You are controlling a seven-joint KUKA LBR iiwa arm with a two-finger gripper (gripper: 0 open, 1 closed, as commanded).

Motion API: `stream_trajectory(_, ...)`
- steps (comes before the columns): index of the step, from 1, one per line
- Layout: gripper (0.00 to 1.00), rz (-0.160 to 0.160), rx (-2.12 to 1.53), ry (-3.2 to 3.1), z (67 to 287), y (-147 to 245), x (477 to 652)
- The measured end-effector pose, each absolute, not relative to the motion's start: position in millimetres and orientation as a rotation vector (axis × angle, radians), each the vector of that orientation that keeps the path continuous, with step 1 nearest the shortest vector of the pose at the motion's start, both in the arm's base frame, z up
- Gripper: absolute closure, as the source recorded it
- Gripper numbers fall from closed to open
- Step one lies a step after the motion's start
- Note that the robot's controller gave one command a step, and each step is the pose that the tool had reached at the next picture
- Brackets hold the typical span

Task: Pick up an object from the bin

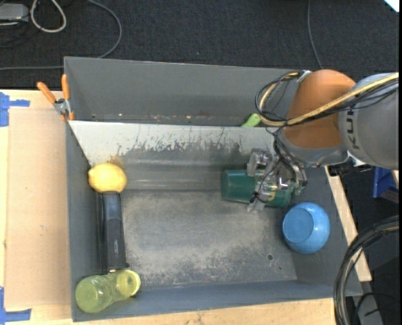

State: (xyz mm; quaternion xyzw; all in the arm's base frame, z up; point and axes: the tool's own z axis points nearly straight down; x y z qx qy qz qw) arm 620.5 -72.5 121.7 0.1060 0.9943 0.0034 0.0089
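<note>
1. The gripper (272,185) is down inside the bin (187,242), at the right side near the back wall. It sits over the right end of a dark green cup (236,185), which lies on its side on the bin floor.
2. Whether the gripper is open or closed cannot be told: its tip is lost against the cup and the metal parts around it. Nothing can be seen clamped in it, so a grasp cannot be claimed.
3. The cup looks to rest on the floor, not lifted. Judging by that, the approach and descent are done, and the pick itself is not.
4. What seems left: closing on the cup if that is not yet done, then raising it clear of the bin.
5. A blue bowl (306,227) stands just beside the gripper, to the front right, and apart from the cup. A pale green thing (251,120) pokes out at the back wall by the arm; what it is cannot be made out.
6. The other things lie well apart on the left: a yellow ball (107,178), a long dark tool (112,232) touching it, and a yellow-green bottle (106,291) in the front corner. None is near the gripper.
</note>
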Motion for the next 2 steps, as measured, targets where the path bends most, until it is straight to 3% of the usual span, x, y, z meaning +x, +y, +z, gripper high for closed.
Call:
stream_trajectory(1,0.0,0.01,0.194,3.124,69.5,-62.7,622.1)
stream_trajectory(2,1.0,0.01,0.431,3.089,69.4,-67.8,617.6)
